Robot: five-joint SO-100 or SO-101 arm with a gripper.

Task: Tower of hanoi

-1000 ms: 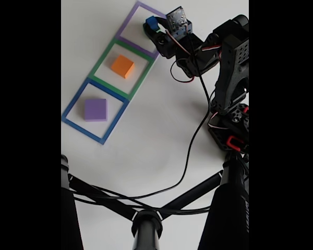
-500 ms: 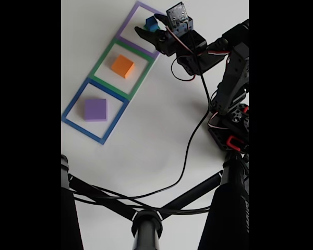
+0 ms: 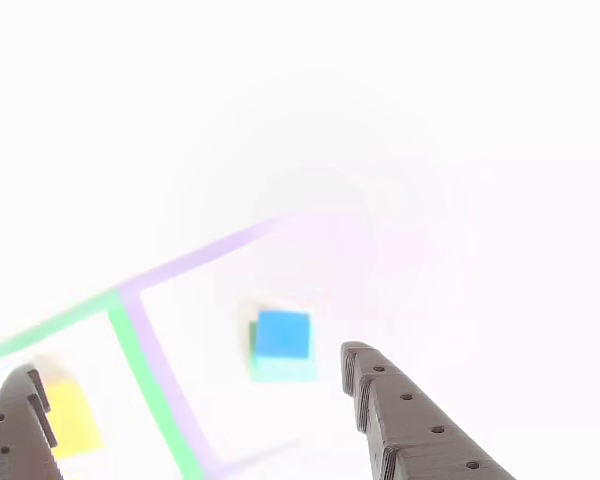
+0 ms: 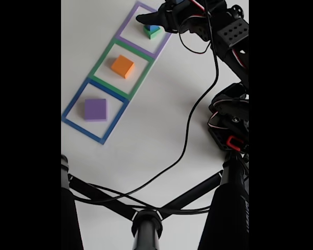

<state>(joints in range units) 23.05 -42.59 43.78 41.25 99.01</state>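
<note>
While fingers (image 3: 190,395) gape, blue cube (image 3: 282,334) atop green block (image 4: 155,34)

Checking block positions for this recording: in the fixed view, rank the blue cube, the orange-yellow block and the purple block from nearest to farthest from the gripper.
Measured from the gripper, fixed view:
1. Blue cube: on the green block, in the purple outline, just under the fingertips.
2. Orange-yellow block: middle, green outline.
3. Purple block: blue outline, lower left.

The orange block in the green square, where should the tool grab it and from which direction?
Probably from straight above, fingers closing on two opposite flat side faces of the orange block. It lies flat and alone inside the green square outline, nothing touching it, so every side is free. The open tool is over the purple outline.
</note>
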